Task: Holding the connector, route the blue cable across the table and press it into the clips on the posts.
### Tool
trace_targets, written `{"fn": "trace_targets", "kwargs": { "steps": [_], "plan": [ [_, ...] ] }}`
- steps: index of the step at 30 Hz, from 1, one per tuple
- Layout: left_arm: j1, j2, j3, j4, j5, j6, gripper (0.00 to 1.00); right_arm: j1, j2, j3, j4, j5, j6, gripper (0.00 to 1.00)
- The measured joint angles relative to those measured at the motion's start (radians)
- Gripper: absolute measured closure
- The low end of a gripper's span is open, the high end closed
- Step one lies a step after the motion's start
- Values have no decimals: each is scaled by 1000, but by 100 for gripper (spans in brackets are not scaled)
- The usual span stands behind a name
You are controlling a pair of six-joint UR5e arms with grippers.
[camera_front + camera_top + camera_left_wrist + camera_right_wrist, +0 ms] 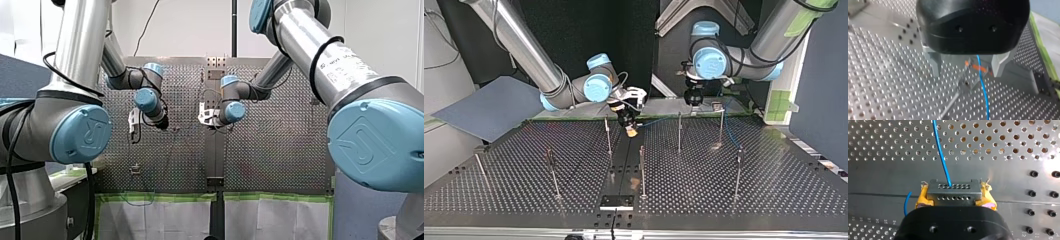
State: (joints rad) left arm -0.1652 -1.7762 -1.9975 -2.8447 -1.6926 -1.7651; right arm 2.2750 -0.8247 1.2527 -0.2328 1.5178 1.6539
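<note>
The perforated table (pixel 774 190) fills the top view, with thin upright posts (pixel 679 132) spread over it. My right arm (pixel 524 50) comes down to the middle of the table's edge nearest the arms, and my left arm (pixel 769 40) reaches the same edge, closer to the corner at that view's right.

My right gripper (pixel 630 131) hangs low over the table's central seam. It is clenched, its yellow pads (pixel 920 197) pressing both ends of the grey connector (pixel 953 191). My left gripper (pixel 966 72) is released: its metal fingers (pixel 934 63) stand well apart, one on each side of the head of a post, touching nothing.

The blue cable (pixel 941 152) leaves the connector's row of holes and runs along that edge towards my left gripper. There it passes between the open fingers, beside an orange-marked clip (pixel 975 67), and trails on over the table.
</note>
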Motion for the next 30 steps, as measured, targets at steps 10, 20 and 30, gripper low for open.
{"fn": "trace_targets", "kwargs": {
  "steps": [10, 20, 30],
  "plan": [
    [-50, 17, -27, 13, 12, -14, 0, -9, 0, 0, 1, -3, 0, 100],
    [-98, -49, 3, 96, 14, -47, 0, -32, -1, 0, 1, -5, -1, 100],
    [-131, -102, 91, 103, 1, -99, 0, -36, 0, 0, 0, -16, 0, 100]
  ]
}}
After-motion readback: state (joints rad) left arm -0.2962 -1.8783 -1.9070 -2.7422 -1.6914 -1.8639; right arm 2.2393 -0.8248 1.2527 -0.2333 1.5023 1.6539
